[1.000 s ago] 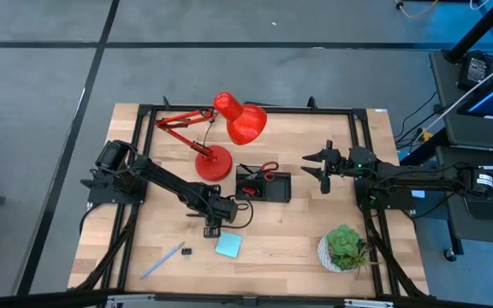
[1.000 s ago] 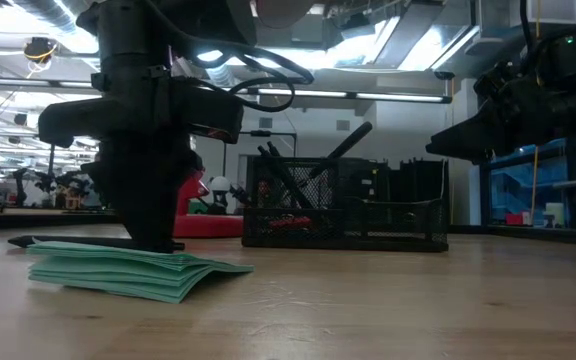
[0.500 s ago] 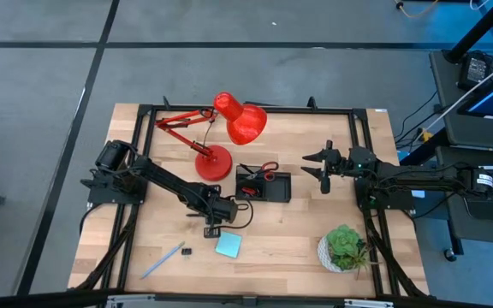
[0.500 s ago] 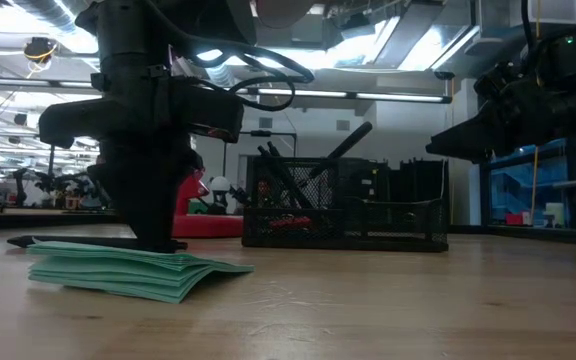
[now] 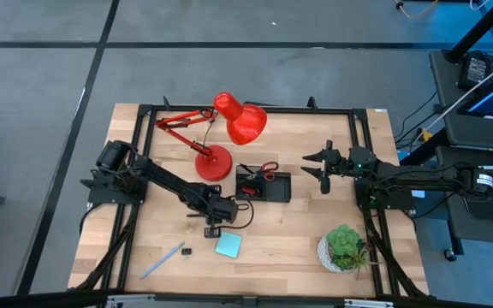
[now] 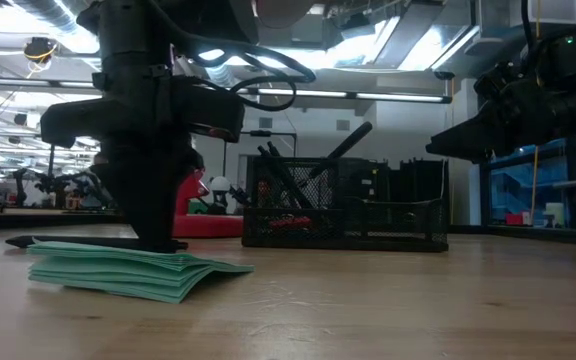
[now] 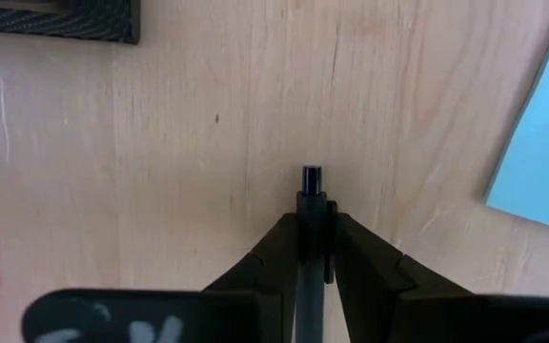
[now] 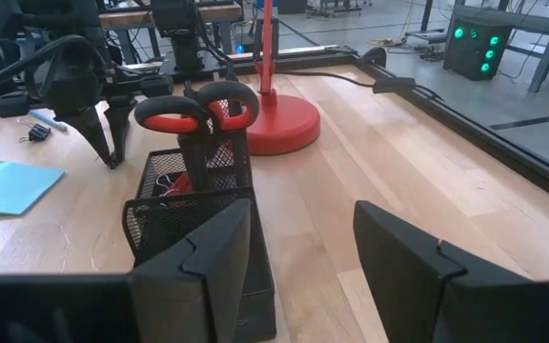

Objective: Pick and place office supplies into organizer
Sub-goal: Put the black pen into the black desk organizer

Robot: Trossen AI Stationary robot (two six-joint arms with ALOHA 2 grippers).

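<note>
- Left gripper (image 7: 311,221): lowered to the wooden table (image 5: 298,231), just beside the teal sticky-note pad (image 5: 228,246). In the left wrist view its two dark fingers (image 7: 267,255) are drawn together and clamped on a thin black pen (image 7: 311,205), whose blunt tip sticks out just past the fingertips. The pen lies flat on the wood. A corner of the pad shows near it, apart from the fingers.
- Low view, nearest the camera: the sticky-note pad (image 6: 128,270) lies on the table with its sheets slightly fanned. The left arm stands directly behind it, and a thin dark pen (image 6: 88,242) lies level at the arm's foot.
- Near table edge, high view: a light-blue pen (image 5: 163,260) lies slanted, with a tiny black clip (image 5: 186,252) just beside it; both are well apart from the gripper.
- Green potted plant (image 5: 344,246): at the near right corner of the table.
- Organizer (image 5: 264,186): a black mesh tray at mid-table, between the two arms. Red-handled scissors (image 8: 198,110) stand upright in it, handles up.
- Right gripper (image 8: 298,252): held above the table, to the right of the organizer, facing it. Its fingers stand well apart and hold nothing.
- Red desk lamp (image 5: 229,128): behind the organizer, its round base (image 8: 276,116) on the wood.
- Writing: no brand, label or lettering can be read on any item.
</note>
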